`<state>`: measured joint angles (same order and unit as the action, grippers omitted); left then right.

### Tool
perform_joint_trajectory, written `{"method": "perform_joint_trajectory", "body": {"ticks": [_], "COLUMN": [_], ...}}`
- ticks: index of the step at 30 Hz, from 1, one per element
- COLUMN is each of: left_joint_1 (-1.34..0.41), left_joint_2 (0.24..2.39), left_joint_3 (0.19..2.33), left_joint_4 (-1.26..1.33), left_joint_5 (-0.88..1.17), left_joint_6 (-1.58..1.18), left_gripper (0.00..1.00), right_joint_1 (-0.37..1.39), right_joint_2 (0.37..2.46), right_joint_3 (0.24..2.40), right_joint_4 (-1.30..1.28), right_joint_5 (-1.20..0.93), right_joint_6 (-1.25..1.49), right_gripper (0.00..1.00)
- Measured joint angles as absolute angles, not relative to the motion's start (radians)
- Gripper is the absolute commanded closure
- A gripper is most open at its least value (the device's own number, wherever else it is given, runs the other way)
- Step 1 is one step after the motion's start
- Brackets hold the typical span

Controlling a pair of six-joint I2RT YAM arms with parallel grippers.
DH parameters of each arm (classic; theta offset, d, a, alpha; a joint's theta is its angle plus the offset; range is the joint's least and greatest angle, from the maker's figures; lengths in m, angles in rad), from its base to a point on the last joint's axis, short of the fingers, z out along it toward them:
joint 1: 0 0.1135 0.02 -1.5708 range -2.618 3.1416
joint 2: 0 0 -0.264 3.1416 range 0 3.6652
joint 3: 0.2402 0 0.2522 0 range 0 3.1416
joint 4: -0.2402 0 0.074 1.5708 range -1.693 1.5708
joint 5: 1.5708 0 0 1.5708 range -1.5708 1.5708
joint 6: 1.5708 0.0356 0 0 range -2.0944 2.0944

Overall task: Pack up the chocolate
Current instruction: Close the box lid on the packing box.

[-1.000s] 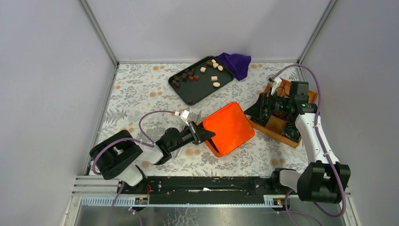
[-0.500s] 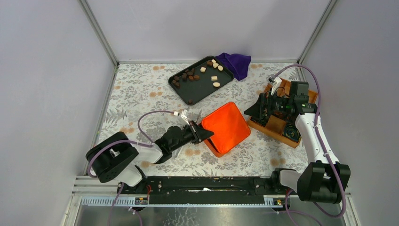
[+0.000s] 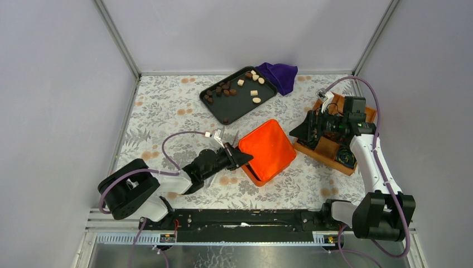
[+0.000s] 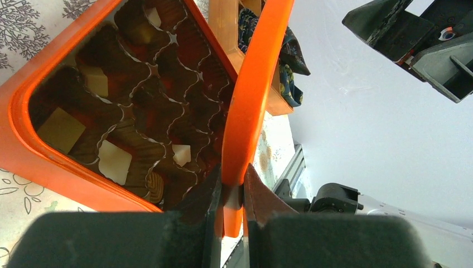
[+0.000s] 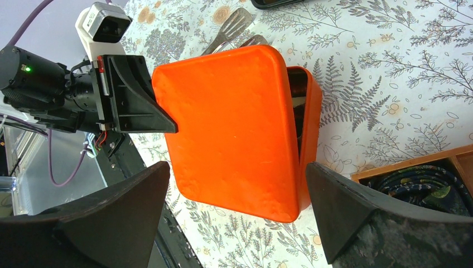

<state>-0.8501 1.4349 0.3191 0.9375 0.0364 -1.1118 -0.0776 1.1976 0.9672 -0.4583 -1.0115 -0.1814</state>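
The square orange plastic lid [image 3: 268, 149] is about as high as a second ago, the left gripper [image 3: 241, 159] clenching its rim beside cream and brown chocolate pieces [image 4: 114, 162] sitting in the orange box [image 4: 33, 156], the right gripper [image 3: 308, 131] hanging released

Probably a robot lab: plain grey walls [image 3: 56, 84], aluminium frame posts [image 3: 117, 39], floral tablecloth [image 3: 162, 111].

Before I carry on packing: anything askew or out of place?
The orange lid, pinched at its edge by the left gripper, sits tilted over the box, yet many chocolates lie on the black tray.
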Motion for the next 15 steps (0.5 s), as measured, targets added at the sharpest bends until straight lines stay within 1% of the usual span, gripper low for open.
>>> {"method": "perform_joint_trajectory", "body": {"ticks": [15], "left_joint_1": [-0.857], "left_joint_2": [1.376], "left_joint_3": [0.381], "left_joint_4": [0.754], "left_joint_5": [0.007], "left_joint_6": [-1.092], "left_gripper": [1.00], "right_joint_1": [-0.078], "right_joint_2": [1.198], "right_joint_3": [0.967], "right_joint_4": [-0.458], "right_joint_5": [-1.012], "right_joint_6": [-0.182], "right_gripper": [0.01]}}
